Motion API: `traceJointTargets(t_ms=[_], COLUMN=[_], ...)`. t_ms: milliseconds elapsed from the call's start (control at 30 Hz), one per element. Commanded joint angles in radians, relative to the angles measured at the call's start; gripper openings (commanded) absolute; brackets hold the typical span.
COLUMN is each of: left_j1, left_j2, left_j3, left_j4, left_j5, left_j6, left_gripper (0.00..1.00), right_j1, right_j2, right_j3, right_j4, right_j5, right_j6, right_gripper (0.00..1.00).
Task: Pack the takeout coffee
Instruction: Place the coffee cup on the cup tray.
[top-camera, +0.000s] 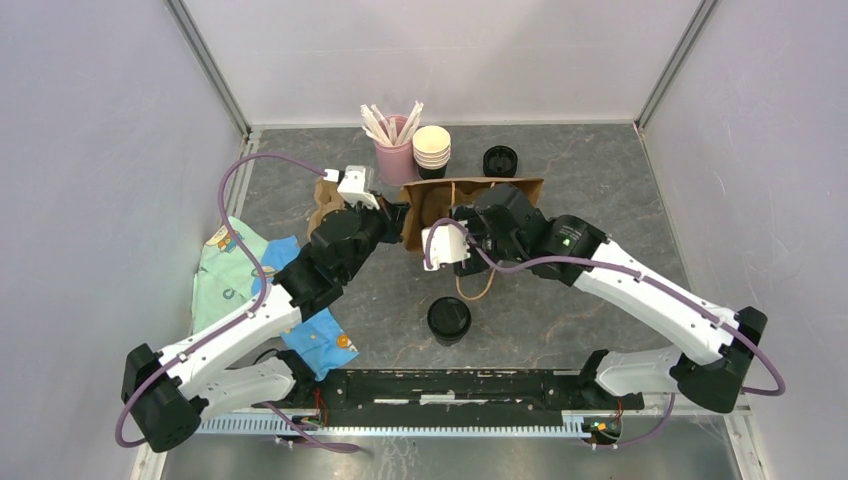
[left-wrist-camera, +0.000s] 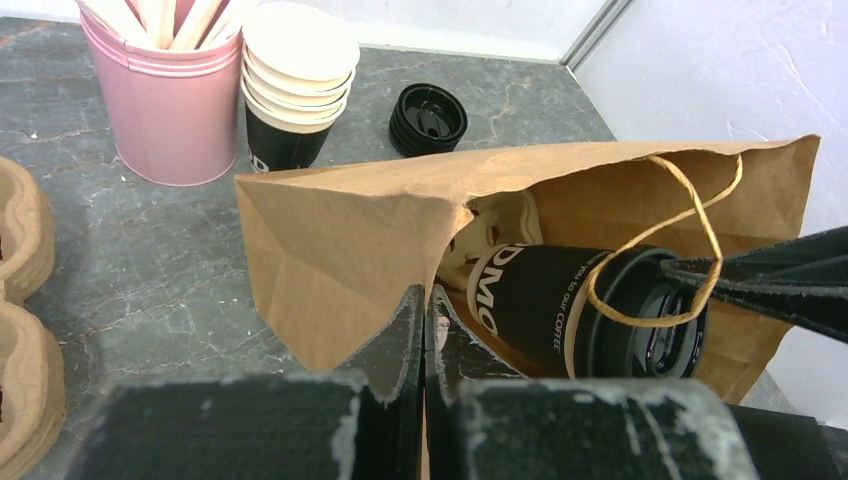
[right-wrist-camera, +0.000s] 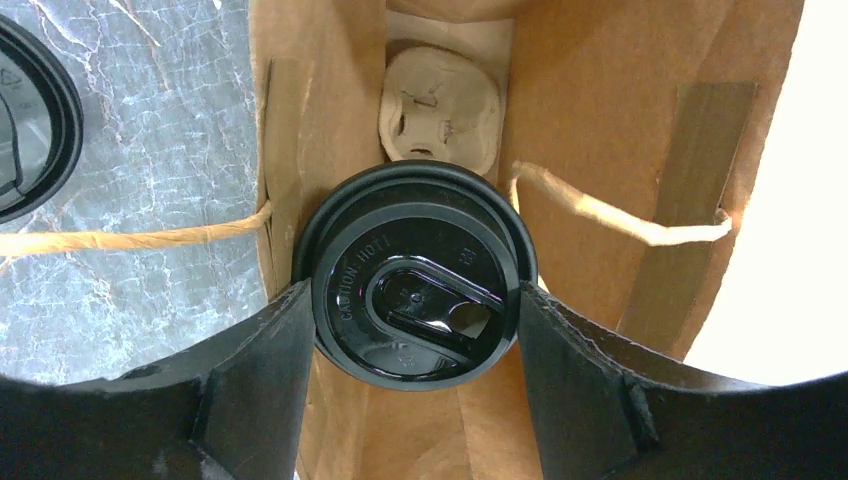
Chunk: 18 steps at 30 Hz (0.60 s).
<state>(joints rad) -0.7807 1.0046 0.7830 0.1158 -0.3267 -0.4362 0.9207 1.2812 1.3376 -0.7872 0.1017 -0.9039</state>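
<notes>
The takeout coffee (right-wrist-camera: 418, 290), a black cup with a black lid, is held tilted, lid up, in the mouth of the brown paper bag (right-wrist-camera: 600, 110). My right gripper (right-wrist-camera: 415, 320) is shut on the cup, one finger on each side of the lid. The left wrist view shows the cup (left-wrist-camera: 545, 295) in the bag (left-wrist-camera: 340, 230). My left gripper (left-wrist-camera: 425, 305) is shut on the bag's left edge. In the top view the bag (top-camera: 525, 190) lies mid-table between my left gripper (top-camera: 398, 222) and my right gripper (top-camera: 480, 215); the cup is hidden there.
A pulp carrier (right-wrist-camera: 440, 110) sits deep in the bag. A second black lidded cup (top-camera: 449, 320) stands near the front. At the back are a pink tin of stirrers (top-camera: 395, 155), stacked lidless cups (top-camera: 432, 148) and black lids (top-camera: 500, 160). A cloth (top-camera: 235, 275) lies left.
</notes>
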Motion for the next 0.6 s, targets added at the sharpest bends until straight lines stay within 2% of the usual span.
traceJointTargets(t_ms=[0,133,300,567], left_j1=[0.001,0.001,0.001,0.001], left_j2=[0.003,-0.015,-0.039,-0.079], left_j3=[0.049,0.013,-0.012,-0.052], left_j4=[-0.015,0.002,0.014,0.026], left_j5=[0.006,0.041,0.064,0.066], left_j6=[-0.033,-0.045,-0.05,-0.037], left_gripper=[0.02,0.02,0.02,0.02], right_j1=[-0.003,-0.026,-0.06,-0.084], right_j2=[-0.061,-0.017,0.104,0.159], right_j3=[-0.045,-0.058,0.008,0.017], right_j4=[0.079,0.173,0.14,0.19], right_j5=[-0.026,-0.048,-0.151,-0.189], right_j6=[-0.078,-0.175,-0.205,-0.241], right_gripper=[0.0,0.0,0.0,0.0])
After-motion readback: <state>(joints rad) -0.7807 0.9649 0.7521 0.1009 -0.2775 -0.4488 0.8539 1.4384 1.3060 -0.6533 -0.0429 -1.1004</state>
